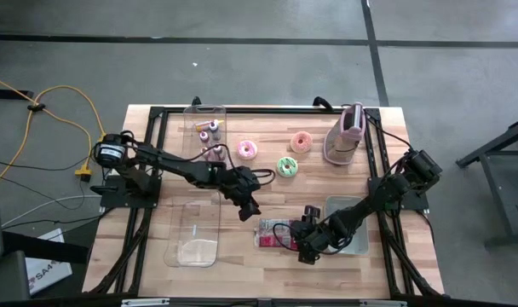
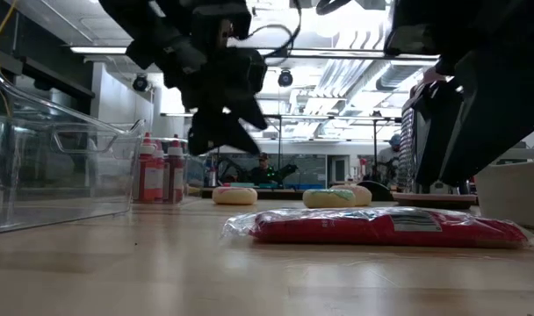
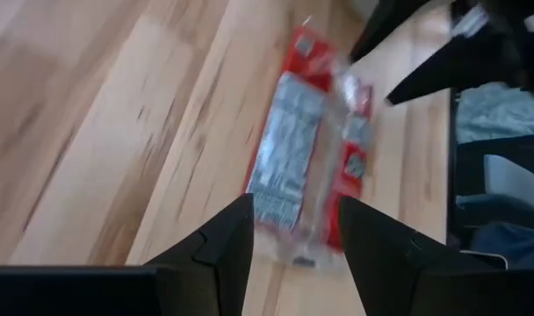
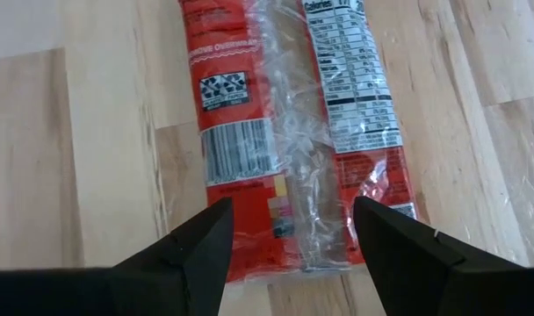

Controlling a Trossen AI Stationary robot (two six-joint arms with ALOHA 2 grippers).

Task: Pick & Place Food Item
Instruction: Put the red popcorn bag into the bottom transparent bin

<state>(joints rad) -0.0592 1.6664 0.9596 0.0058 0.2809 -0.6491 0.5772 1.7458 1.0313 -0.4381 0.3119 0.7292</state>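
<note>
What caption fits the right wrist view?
Right gripper, fingers open, hovering over the red food packet on the wooden table.

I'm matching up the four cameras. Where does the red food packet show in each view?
High view: red food packet near the table's front edge, beside the right gripper.
Low view: lying flat, right of centre.
Left wrist: ahead of the fingers.
Right wrist: fills the centre.
Shared landmark: its nutrition label.

The open right gripper (image 4: 289,241) hovers over a red food packet (image 4: 293,132) lying on the wooden table (image 4: 74,132).
</note>
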